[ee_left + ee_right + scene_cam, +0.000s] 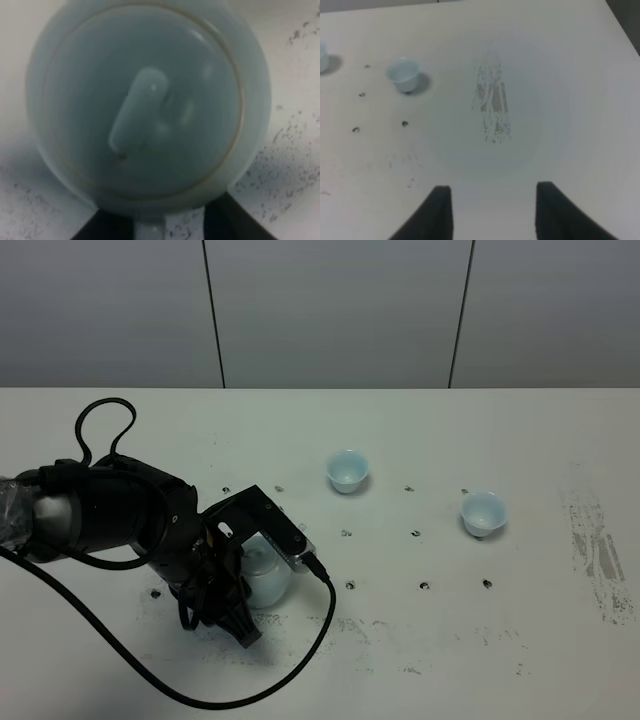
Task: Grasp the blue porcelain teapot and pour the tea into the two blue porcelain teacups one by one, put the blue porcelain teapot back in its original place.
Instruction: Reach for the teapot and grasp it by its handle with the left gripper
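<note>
The blue porcelain teapot (268, 578) stands on the table at the front left, mostly covered by my left arm. In the left wrist view the teapot (145, 100) fills the frame, seen from above with its lid knob in the middle. My left gripper (243, 592) is down at the teapot. Its dark jaws (167, 226) stand on either side of the loop handle (149, 231), with a gap on one side, so it is open. The two blue porcelain teacups (347, 470) (484, 512) stand upright to the right. My right gripper (492, 207) is open and empty above bare table, with one teacup (404, 74) ahead of it.
The white table (420, 640) has dark scuff marks at the front and a smudged patch (598, 540) at the right. Small screw holes dot the middle. A black cable (150, 680) loops from the left arm along the front. A grey wall stands behind.
</note>
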`<state>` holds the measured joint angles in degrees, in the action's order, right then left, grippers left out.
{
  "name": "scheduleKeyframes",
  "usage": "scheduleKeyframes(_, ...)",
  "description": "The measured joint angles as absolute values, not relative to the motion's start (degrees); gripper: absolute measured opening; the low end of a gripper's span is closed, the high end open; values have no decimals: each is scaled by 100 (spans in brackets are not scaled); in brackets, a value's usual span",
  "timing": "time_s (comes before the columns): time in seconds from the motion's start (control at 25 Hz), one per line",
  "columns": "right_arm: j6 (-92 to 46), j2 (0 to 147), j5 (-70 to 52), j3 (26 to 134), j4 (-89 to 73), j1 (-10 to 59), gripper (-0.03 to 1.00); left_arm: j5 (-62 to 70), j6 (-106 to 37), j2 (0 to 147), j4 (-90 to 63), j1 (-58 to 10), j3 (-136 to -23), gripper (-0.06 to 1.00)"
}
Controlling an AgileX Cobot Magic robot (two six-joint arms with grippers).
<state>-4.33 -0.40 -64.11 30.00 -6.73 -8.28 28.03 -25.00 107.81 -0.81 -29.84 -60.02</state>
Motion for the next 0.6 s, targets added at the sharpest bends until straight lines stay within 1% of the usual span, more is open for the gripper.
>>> scheduleKeyframes(0.08,-433,-40,-6411,3000,-673,-828,40,2803,-2489,10781,-81,-2984,-6002,15)
scheduleKeyframes(0.12,-433,-40,-6411,3000,-673,-828,40,2795,-2497,10781,-91,-2984,-6006,11)
scheduleKeyframes(0.6,-433,-40,-6406,3000,-673,-828,40,2777,-2493,10693,-102,-2984,-6006,11)
